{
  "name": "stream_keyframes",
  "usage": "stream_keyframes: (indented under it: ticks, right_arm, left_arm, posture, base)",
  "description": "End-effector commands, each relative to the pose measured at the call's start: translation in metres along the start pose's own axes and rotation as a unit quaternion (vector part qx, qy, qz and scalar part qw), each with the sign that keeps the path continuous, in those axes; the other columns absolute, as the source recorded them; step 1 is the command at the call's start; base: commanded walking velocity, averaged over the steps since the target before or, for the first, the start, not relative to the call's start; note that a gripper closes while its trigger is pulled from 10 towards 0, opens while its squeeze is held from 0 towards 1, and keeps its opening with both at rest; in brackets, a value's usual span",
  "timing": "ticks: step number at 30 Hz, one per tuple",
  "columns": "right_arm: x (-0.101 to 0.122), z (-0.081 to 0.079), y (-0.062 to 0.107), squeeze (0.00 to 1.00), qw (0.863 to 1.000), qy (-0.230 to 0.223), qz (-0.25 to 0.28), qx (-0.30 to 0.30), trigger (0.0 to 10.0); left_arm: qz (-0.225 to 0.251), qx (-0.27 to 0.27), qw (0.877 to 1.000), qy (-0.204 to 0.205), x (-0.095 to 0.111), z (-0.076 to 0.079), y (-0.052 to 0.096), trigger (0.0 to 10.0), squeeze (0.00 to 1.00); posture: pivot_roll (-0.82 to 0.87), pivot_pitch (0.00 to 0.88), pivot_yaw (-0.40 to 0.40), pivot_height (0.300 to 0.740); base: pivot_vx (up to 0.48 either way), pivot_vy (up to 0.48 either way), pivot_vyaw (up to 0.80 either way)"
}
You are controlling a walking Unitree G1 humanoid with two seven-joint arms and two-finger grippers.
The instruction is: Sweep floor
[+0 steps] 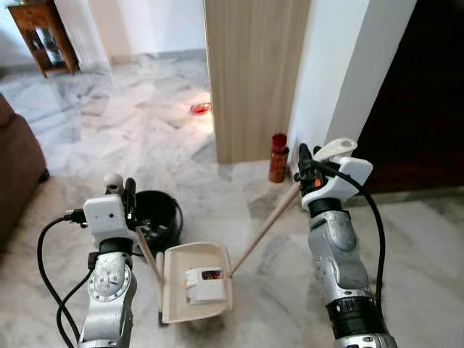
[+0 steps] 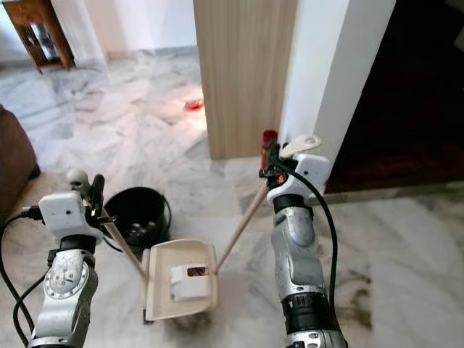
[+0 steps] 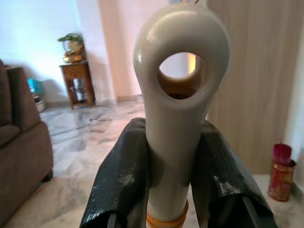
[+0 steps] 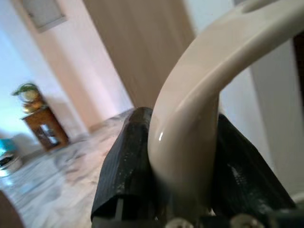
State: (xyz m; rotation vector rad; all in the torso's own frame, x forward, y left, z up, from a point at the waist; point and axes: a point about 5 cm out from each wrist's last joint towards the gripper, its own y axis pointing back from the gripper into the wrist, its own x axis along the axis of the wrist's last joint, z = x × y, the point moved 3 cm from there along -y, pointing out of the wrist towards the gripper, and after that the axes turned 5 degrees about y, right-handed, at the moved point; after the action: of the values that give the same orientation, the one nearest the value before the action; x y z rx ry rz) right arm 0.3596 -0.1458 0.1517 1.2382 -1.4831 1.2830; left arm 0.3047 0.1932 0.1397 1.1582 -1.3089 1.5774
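Both grippers I run grip tight: left gripper [image 3: 173, 180] on the broom handle [image 3: 180, 95], right gripper [image 4: 185, 166] on the dustpan handle [image 4: 204, 90].

Head stereo pair downward over shared floor [image 1: 145, 130]; wrist cameras close along handles

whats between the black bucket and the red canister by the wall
Bare marble floor, as the left eye view shows. The right gripper's dustpan stick slants down nearer the robot to the cream dustpan, not across that stretch.
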Motion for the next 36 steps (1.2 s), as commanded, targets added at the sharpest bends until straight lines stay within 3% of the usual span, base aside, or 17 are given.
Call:
stream_keyframes:
  ticks: [1, 26, 36]
  right_arm:
    - [0.019, -0.011, -0.008, 0.0, 0.999, -0.007, 0.036, 0.014, 10.0]
    - [0.026, -0.012, -0.009, 0.0, 0.999, -0.01, 0.042, 0.013, 10.0]
    - [0.064, -0.014, -0.018, 0.0, 0.994, -0.017, 0.103, 0.0, 10.0]
  left_arm:
    - [0.026, 0.003, 1.0, 0.01, 0.013, -0.002, -0.004, 10.0, 0.0]
    - [0.022, 0.002, 1.0, 0.008, 0.012, 0.0, -0.001, 10.0, 0.0]
    - [0.023, -0.001, 1.0, 0.007, 0.012, 0.0, -0.001, 10.0, 0.0]
  posture:
    - [0.11, 0.0, 0.044, 0.74]
    - [0.11, 0.0, 0.048, 0.74]
    - [0.11, 0.0, 0.048, 0.74]
  base:
    - [0.0, 0.405, 0.0]
    - [0.0, 0.405, 0.0]
    - [0.0, 0.144, 0.0]
